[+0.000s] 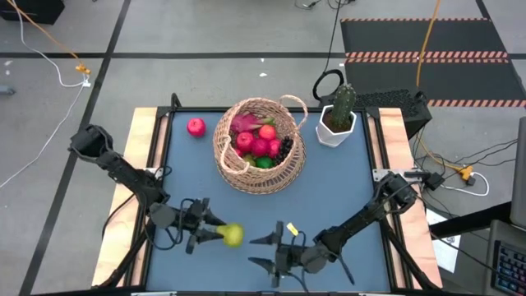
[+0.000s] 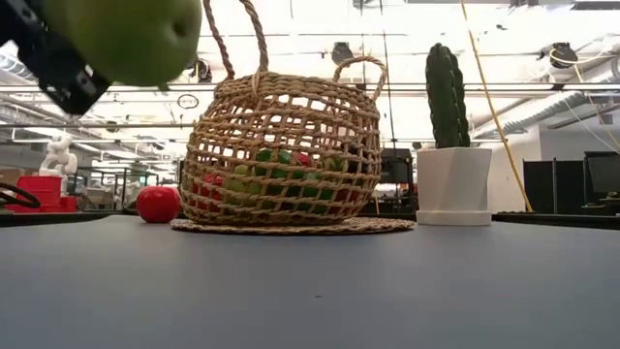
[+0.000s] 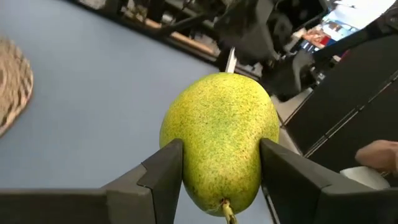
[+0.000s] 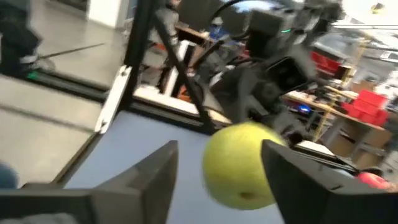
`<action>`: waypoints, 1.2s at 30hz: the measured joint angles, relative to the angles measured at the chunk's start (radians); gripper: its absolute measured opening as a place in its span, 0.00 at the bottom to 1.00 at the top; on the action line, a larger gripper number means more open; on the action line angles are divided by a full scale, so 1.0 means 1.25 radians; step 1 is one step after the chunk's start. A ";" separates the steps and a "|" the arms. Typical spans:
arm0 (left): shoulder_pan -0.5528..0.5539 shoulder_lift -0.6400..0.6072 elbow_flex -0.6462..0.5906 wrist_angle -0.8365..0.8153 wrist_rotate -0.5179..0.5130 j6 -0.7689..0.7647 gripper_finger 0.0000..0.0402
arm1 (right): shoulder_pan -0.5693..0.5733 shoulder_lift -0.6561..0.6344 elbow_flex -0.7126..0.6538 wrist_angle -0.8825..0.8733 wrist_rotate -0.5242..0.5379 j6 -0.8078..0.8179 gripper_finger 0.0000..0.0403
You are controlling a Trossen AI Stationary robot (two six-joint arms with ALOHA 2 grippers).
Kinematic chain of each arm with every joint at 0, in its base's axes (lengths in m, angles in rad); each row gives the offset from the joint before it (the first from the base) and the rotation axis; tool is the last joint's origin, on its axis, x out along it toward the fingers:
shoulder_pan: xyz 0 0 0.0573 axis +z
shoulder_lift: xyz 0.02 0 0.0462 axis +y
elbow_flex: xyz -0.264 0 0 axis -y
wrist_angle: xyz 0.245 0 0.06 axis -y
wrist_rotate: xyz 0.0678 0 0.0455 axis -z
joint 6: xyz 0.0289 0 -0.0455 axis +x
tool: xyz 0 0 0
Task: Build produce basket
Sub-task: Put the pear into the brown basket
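Note:
A yellow-green pear [image 1: 234, 237] is held by my left gripper [image 1: 222, 233] above the table's near middle; in the low view the pear [image 2: 126, 34] is up off the surface. My right gripper [image 1: 255, 252] is open just right of the pear, with its fingers pointing at the fruit [image 4: 244, 165] and apart from it. The wicker basket [image 1: 260, 146] stands on its flat base at the far middle and holds red apples, a lime, grapes and a dragon fruit. One red apple [image 1: 196, 127] rests on the table left of the basket. My left gripper pinches the pear between its two fingers [image 3: 163, 169], one on each side of the pear's lower body [image 3: 186, 155] near the stem end [image 3: 226, 208]. The fingers come in roughly level from the table's left. The pear is lifted clear of the table.
A green cactus in a white hexagonal pot [image 1: 337, 123] stands right of the basket near the far right corner. The blue table top [image 1: 345, 197] is bordered by wooden side rails. A person's hand [image 3: 379, 155] shows beyond the table edge in the left wrist view.

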 joint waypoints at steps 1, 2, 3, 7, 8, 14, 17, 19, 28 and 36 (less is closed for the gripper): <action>0.000 -0.001 0.005 0.004 0.000 0.015 0.50 | -0.005 0.001 0.006 -0.018 -0.015 -0.001 0.58; 0.000 -0.001 0.011 0.008 0.000 0.028 0.49 | -0.007 0.002 0.010 -0.032 -0.024 -0.005 0.62; 0.001 0.000 0.016 0.010 -0.001 0.038 0.49 | -0.011 0.004 0.013 -0.038 -0.024 -0.010 0.66; 0.002 0.000 0.038 0.010 -0.001 0.066 0.49 | -0.031 0.004 0.015 -0.034 -0.025 -0.026 0.82; 0.005 0.000 0.044 0.009 0.000 0.074 0.50 | -0.036 0.003 0.015 -0.032 -0.025 -0.023 0.85; 0.020 0.000 0.057 -0.004 0.005 0.107 0.50 | -0.079 0.002 0.015 -0.008 -0.058 -0.048 0.95; 0.027 0.001 0.057 -0.005 0.014 0.107 0.48 | -0.104 0.000 0.017 0.022 -0.157 -0.015 0.96; 0.028 0.001 0.058 -0.004 0.013 0.110 0.46 | -0.117 -0.001 0.017 0.015 -0.185 0.003 0.95; 0.029 -0.001 0.064 0.050 0.020 0.136 0.41 | -0.172 0.006 0.014 -0.068 -0.225 0.096 0.94; 0.025 -0.002 0.063 0.021 0.021 0.118 0.39 | -0.190 0.004 0.014 -0.213 -0.216 0.177 0.78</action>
